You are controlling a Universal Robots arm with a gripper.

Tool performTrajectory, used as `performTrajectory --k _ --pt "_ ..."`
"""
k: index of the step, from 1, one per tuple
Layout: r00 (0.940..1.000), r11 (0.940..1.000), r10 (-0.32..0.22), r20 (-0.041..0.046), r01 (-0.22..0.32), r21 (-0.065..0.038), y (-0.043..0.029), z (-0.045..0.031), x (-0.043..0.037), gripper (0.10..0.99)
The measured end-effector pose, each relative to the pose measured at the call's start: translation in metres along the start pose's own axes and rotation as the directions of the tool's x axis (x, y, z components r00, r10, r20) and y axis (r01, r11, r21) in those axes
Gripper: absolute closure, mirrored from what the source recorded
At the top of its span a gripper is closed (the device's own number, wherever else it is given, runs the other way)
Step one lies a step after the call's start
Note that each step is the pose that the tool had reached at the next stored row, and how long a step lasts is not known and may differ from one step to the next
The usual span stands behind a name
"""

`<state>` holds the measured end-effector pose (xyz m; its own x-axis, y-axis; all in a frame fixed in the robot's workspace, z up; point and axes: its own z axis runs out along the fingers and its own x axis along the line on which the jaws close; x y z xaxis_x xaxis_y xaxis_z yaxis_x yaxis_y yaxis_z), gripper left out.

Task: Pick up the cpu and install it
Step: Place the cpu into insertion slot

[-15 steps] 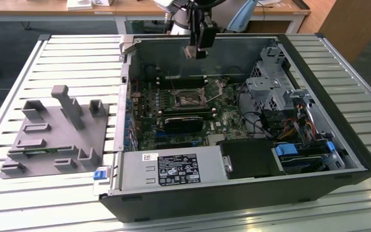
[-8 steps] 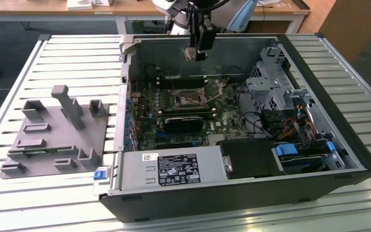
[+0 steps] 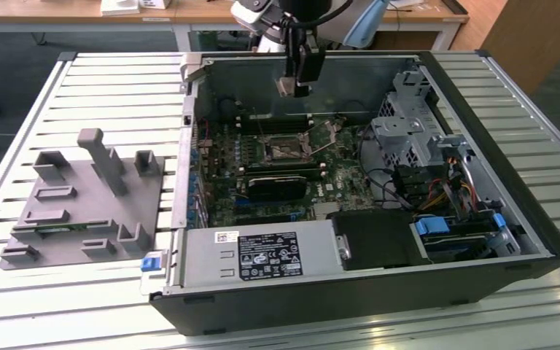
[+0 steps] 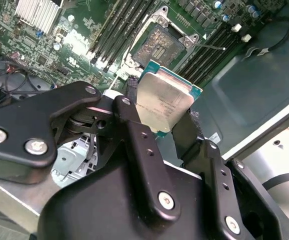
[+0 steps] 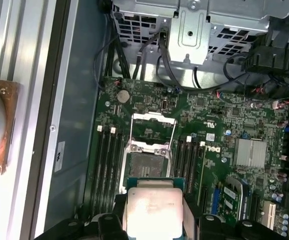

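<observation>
My gripper (image 3: 294, 86) hangs over the open computer case (image 3: 513, 219), near its back wall, and is shut on the cpu (image 3: 287, 87). In the second wrist view the cpu (image 4: 165, 101) is a square chip with a silver metal top and green edge, pinched between the two black fingers (image 4: 134, 130). The first wrist view has the cpu (image 5: 153, 210) sitting just short of the open socket (image 5: 146, 164). That socket (image 3: 285, 149) lies on the motherboard below the gripper, its metal frame swung open, with nothing in it (image 4: 157, 46).
A grey plastic tray with upright pegs (image 3: 76, 211) lies on the slatted table at the exterior view's left. Inside the case are a power supply box (image 3: 260, 255), a metal drive cage (image 3: 407, 131), cables (image 3: 397, 189) and memory slots (image 5: 109, 165) flanking the socket.
</observation>
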<state>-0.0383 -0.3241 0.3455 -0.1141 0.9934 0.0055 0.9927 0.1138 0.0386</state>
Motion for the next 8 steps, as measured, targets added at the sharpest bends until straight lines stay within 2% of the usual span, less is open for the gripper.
performTrajectory --k 8 --pt "0.9998 0.9998 0.019 0.0038 -0.019 -0.002 -0.0002 0.0074 0.0003 0.557"
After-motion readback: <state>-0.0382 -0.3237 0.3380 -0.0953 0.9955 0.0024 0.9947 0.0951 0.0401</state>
